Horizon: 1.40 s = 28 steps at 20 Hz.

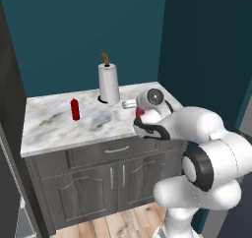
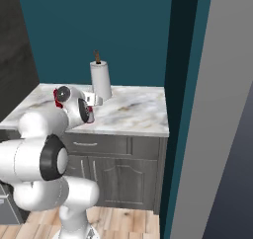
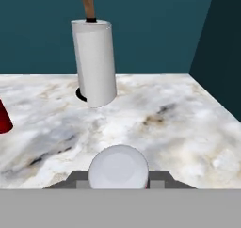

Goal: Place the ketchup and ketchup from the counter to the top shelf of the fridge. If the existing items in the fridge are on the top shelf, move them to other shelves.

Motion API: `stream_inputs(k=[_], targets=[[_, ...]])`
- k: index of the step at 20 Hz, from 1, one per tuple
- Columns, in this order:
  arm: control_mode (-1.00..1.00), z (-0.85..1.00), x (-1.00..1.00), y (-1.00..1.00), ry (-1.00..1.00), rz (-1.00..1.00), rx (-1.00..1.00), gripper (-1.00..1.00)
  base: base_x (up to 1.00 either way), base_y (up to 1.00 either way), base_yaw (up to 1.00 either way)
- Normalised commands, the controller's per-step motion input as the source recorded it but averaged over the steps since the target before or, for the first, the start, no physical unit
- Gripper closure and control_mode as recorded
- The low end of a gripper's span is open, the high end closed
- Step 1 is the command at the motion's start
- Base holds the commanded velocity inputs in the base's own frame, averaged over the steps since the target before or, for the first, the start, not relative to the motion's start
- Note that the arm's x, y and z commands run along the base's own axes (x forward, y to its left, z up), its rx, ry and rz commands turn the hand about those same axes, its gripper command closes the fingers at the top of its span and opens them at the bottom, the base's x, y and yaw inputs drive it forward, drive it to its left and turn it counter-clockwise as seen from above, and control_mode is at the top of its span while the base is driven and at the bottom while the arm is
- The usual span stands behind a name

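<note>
The gripper (image 1: 139,117) is clamped on one ketchup bottle (image 1: 140,112), likely light, stiff and smooth, best pinched round its wider body, close over the counter (image 1: 49,133), with the second ketchup bottle (image 1: 75,109) standing well apart to its left.

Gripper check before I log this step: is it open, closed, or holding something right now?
Gripper: closed on a ketchup bottle, whose white cap shows between the fingers in the hand view, above the counter.
</note>
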Motion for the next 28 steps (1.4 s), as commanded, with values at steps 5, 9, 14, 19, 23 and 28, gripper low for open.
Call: stream_inputs(k=[5, 9, 14, 19, 23, 28], targets=[[-1.0, 1.0, -1.0, 0.0, 0.0, -0.01, 0.0, 1.0, 0.0, 0.0, 0.0], [-1.0, 1.0, -1.0, 0.0, 0.02, -0.05, 0.0, 1.0, 0.0, 0.0, 0.0], [-1.0, 1.0, -1.0, 0.0, 0.06, -0.05, 0.0, 1.0, 0.0, 0.0, 0.0], [-1.0, 0.92, -1.0, 0.0, 0.11, -0.01, 0.01, 1.0, 0.0, 0.0, 0.0], [-1.0, 0.57, -0.79, 0.0, 0.1, 0.0, 0.02, 1.0, 0.0, 0.0, 0.0], [-1.0, 0.06, -0.79, 0.0, -0.02, 0.0, 0.0, 1.0, 0.0, 0.0, 0.0]])
